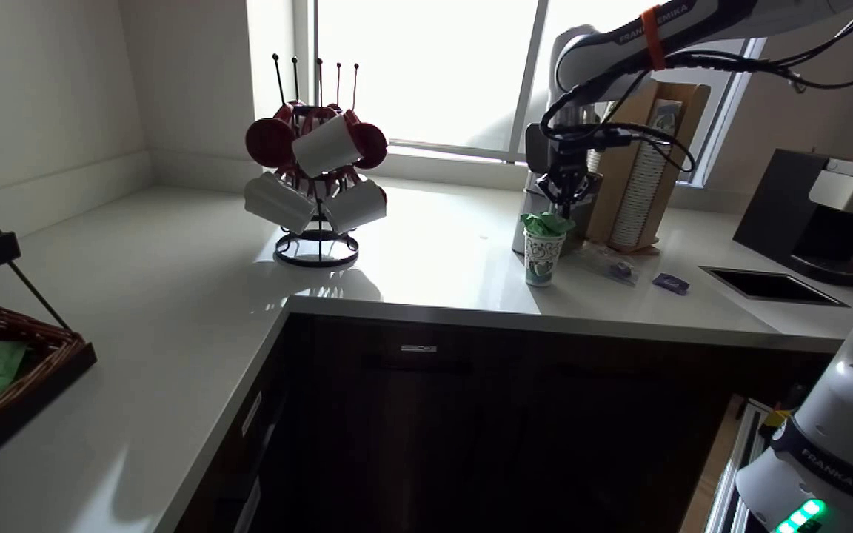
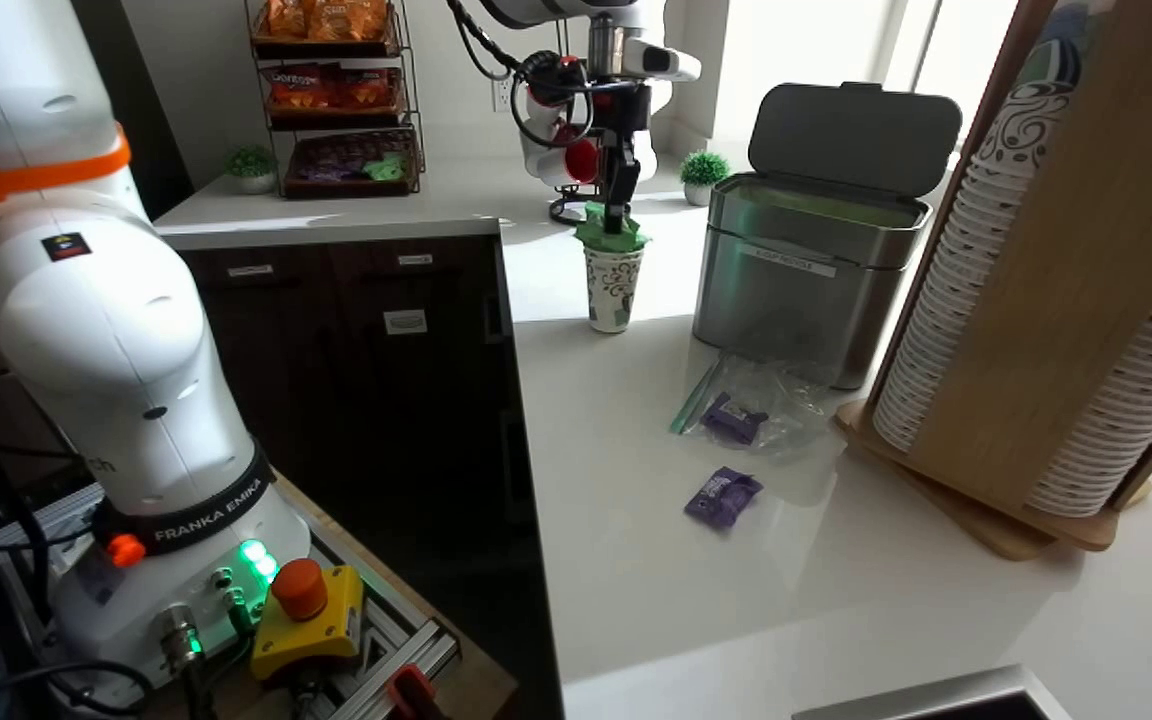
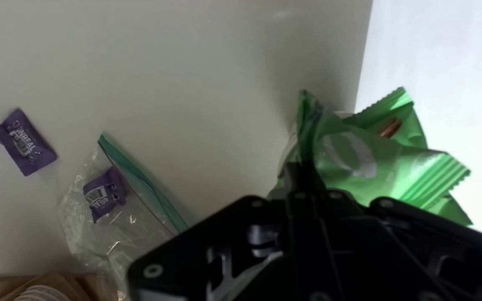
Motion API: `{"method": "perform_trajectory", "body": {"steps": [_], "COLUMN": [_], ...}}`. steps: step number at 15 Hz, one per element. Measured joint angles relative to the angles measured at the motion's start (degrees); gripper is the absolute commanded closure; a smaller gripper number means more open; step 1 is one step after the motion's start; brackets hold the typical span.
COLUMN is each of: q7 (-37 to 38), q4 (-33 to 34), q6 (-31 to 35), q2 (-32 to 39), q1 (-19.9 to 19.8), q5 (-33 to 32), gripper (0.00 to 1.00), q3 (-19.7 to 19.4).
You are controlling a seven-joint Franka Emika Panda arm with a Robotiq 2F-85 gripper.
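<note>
My gripper (image 2: 616, 222) points straight down over a patterned paper cup (image 2: 610, 292) on the white counter. In the wrist view its jaws are together, shut on a folded edge of a shiny green packet (image 3: 358, 156). Crumpled green wrapping (image 1: 545, 224) fills the cup's mouth, with the cup (image 1: 541, 259) upright beneath it. Behind the lettered packet, more green wrapping with a brown picture shows; I cannot tell whether it is a separate packet. From the wrist, the cup is almost wholly hidden under the green.
A grey metal bin (image 2: 786, 290) with raised lid stands beside the cup. Near it lie a clear zip bag (image 2: 786, 410) holding a purple packet, and a loose purple packet (image 2: 724, 497). A wooden cup dispenser (image 2: 1046, 350), mug rack (image 1: 319, 259) and coffee machine (image 1: 789, 215) stand on the counter.
</note>
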Motion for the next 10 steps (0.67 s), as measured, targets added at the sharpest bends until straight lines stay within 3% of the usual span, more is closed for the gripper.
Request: {"method": "perform_trajectory", "body": {"steps": [6,7,8,10], "q7": [0.24,0.24,0.24,0.24], "q4": [0.43,0.43,0.43,0.43], "q6": [0.00,0.00,0.00,0.00], "q2": [0.64,0.74,0.83,0.96], "q1": [0.65,0.71,0.75,0.78], "q5": [-1.78,-1.99,-2.15,-2.37], "gripper": [1.00,0.91,0.71,0.59], "q3": [0.00,0.00,0.00,0.00]}}
